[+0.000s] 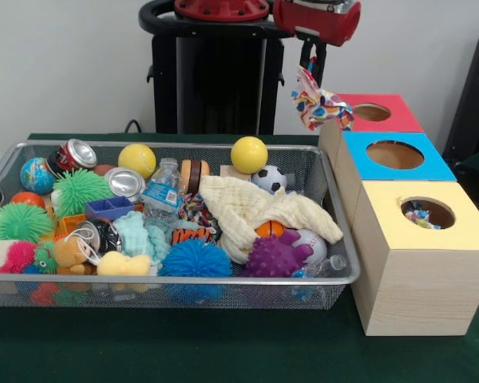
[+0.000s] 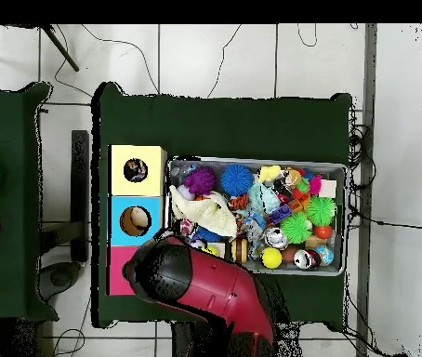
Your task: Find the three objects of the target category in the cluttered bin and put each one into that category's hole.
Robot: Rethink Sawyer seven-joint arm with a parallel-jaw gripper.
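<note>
My gripper (image 1: 310,69) hangs at the bin's back right corner, just left of the red box (image 1: 399,106). It is shut on a multicoloured knotted cloth toy (image 1: 320,105) that dangles in the air beside the red box's round hole (image 1: 371,112). A blue box (image 1: 435,165) and a yellow box (image 1: 471,227) stand in a row with it, and the yellow box's hole (image 1: 427,213) holds something colourful. In the overhead view the red arm (image 2: 201,284) covers the gripper, the toy and most of the red box (image 2: 119,271).
The wire mesh bin (image 1: 168,279) is packed with spiky balls, cans, a water bottle (image 1: 161,194), two yellow balls (image 1: 249,154), a small football and a cream cloth (image 1: 251,209). The boxes stand tight against the bin's right side. Green cloth covers the table (image 1: 223,351).
</note>
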